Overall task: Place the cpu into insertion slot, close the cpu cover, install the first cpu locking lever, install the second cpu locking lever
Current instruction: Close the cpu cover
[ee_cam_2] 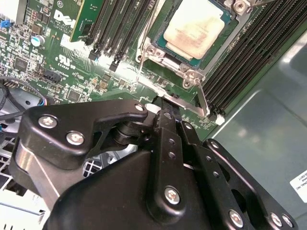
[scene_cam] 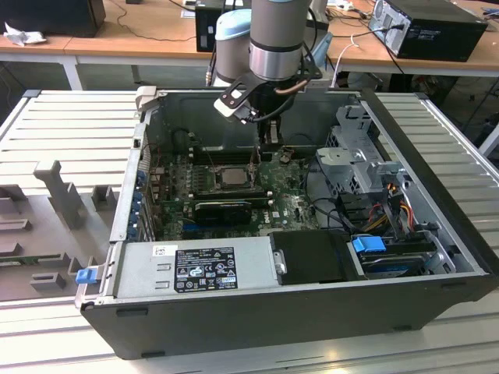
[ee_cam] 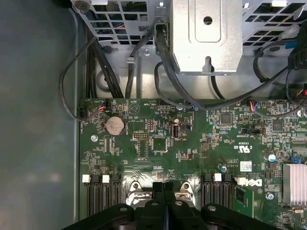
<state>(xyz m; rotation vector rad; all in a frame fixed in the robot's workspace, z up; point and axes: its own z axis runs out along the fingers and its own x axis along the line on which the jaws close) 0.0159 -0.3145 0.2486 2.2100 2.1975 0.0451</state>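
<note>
**Silvery chip seated in socket; jaws pressed together at the socket edge**

Silvery-beige on top, the cpu (ee_cam_2: 199, 24) lies flat inside the insertion slot (ee_cam_2: 192, 75) on the green motherboard (ee_cam: 158, 139). The cpu cover (ee_cam_2: 229, 40) stands open at the side of the socket, and the chip lies uncovered. One thin locking lever (ee_cam_2: 139, 64) runs beside one side of the socket. The raised cover's metal frame runs from the socket corner toward the fingertips.

The gripper (ee_cam_2: 165, 106) reaches down into the open computer case (scene_cam: 312, 312) and stands just beside the socket, between the rows of black memory slots (ee_cam: 103, 199). In the first wrist view its jaws are pressed together with only a fine seam between them. Whether they nip the second locking lever cannot be told.
</note>
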